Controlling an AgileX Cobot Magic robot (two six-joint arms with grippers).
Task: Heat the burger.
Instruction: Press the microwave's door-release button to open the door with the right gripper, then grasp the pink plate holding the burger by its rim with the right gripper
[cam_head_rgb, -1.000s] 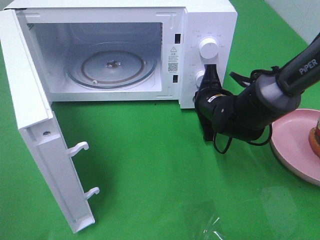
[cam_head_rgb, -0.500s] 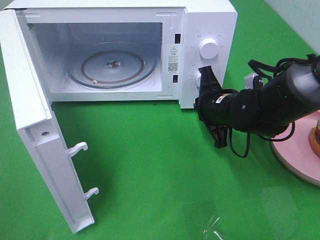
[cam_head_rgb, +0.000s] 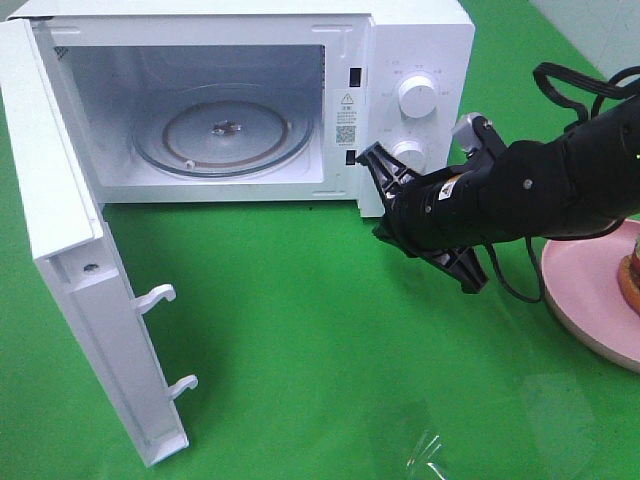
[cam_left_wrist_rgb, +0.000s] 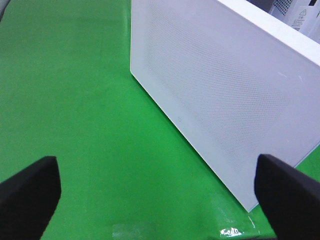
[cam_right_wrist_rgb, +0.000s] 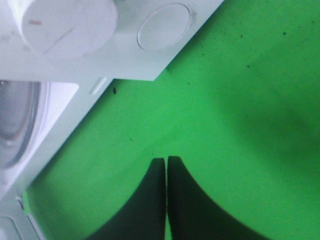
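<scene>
Our right gripper (cam_right_wrist_rgb: 166, 162), jaws pressed together, hovers by the open microwave's (cam_head_rgb: 415, 40) lower knob (cam_head_rgb: 410, 150). Our left gripper (cam_left_wrist_rgb: 160, 200) gapes wide, empty. The burger (cam_head_rgb: 630, 275) sits on a pink plate (cam_head_rgb: 585, 300) at the worktop's (cam_head_rgb: 300, 330) right edge.

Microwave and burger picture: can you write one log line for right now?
microwave: door open, turntable bare | burger: on pink plate | right fingers: shut, empty, near lower knob | left fingers: open, empty

The right arm (cam_head_rgb: 540, 185) is a thick, glossy black tube with a small pale label (cam_head_rgb: 447, 196), a grey metal bracket (cam_head_rgb: 468, 128) and loose black cables (cam_head_rgb: 543, 70). The right gripper (cam_right_wrist_rgb: 166, 160) has slim, tapering matte black fingers. The left gripper (cam_left_wrist_rgb: 159, 187) has blunt, round-cornered black ones.
</scene>
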